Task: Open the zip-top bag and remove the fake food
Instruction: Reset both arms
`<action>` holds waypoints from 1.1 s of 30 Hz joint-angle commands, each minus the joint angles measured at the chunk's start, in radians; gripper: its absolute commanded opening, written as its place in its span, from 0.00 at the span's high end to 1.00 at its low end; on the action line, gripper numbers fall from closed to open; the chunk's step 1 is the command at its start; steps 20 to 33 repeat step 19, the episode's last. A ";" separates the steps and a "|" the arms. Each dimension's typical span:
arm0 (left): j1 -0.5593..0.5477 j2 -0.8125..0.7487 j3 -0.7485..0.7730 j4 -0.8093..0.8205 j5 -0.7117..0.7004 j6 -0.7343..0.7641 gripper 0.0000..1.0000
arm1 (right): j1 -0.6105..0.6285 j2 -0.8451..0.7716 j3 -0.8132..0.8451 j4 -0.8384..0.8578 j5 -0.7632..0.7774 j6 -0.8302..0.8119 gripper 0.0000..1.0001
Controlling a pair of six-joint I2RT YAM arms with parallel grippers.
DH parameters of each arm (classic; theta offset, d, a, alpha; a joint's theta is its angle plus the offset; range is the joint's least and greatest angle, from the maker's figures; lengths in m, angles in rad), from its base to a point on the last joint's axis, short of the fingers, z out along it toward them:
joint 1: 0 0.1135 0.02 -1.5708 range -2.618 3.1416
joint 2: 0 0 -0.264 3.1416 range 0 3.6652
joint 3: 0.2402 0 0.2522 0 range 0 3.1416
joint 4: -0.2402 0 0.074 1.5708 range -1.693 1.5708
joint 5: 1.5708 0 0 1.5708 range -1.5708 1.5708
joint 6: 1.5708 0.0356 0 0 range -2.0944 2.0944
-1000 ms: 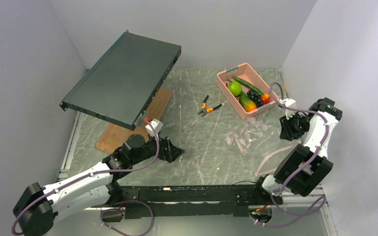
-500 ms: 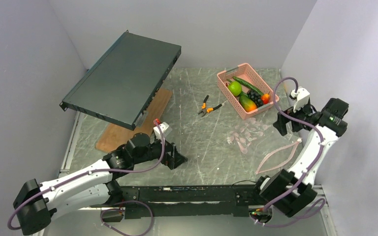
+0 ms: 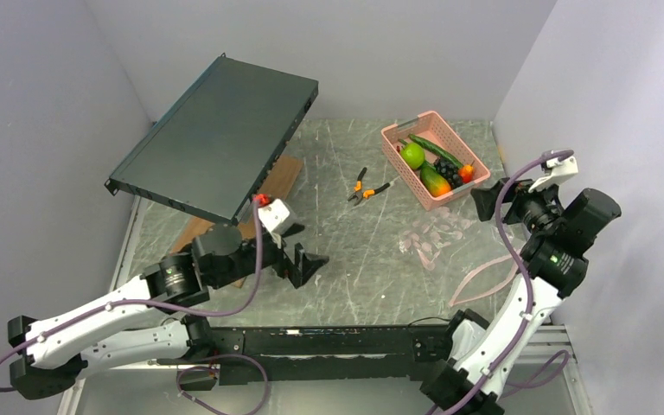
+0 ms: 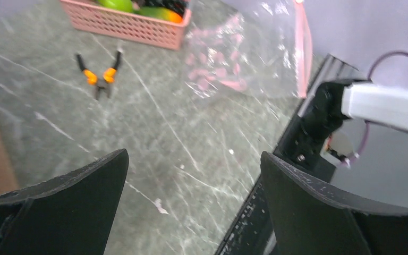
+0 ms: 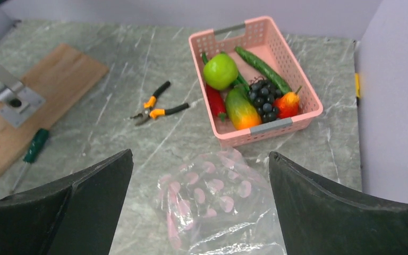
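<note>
Both grippers, left (image 4: pixel 193 159) and right (image 5: pixel 201 155), gape wide holding nothing, while the bag (image 5: pixel 212 196) lies flat on the tabletop (image 3: pixel 354 251) (seemingly empty) and the food (image 5: pixel 220 70) fills the basket (image 5: pixel 244 135).

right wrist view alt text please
A pink basket holding fake food sits on a marbled table, with the empty zip-top bag nearer the camera. Orange-handled pliers lie left of the basket; the open right gripper frames the bottom.

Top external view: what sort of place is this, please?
Probably a robot test cell: a left arm and a right arm bolted at the edge of a table, plain walls close around it, and props such as fake food in a basket and pliers.
</note>
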 commanded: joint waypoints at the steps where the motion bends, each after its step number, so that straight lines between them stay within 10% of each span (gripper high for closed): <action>1: 0.015 -0.008 0.133 -0.120 -0.191 0.105 0.00 | -0.003 -0.025 0.077 0.064 0.100 0.223 0.00; 10: 0.258 0.003 0.253 -0.232 -0.053 0.071 0.00 | -0.003 0.004 0.106 0.100 0.154 0.329 0.00; 33: 0.287 -0.097 0.209 -0.276 -0.083 0.037 0.00 | -0.002 -0.015 0.066 0.180 0.144 0.381 0.00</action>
